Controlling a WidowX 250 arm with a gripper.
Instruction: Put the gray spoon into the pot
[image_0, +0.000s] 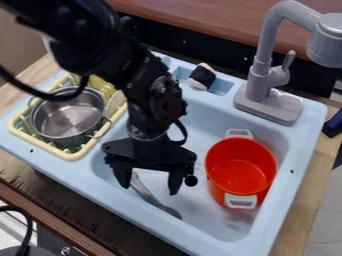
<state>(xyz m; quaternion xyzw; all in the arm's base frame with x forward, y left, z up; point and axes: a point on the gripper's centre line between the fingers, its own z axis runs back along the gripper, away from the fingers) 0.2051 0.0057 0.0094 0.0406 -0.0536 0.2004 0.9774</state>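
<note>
At left in the frame, a metal pot (65, 120) sits in your cream dish rack (69, 155). Near center, your end effector (149, 189) hangs over the pale blue sink (87, 176), its fingers spread wide. The gray spoon (153, 198) lies on the basin floor at lower center, its handle reaching up between them. Farther right, a red pot (240, 170) stands in the basin, below the gray faucet (264, 65) at upper right.

No readable text, labels, brands, numbers or signs.
</note>
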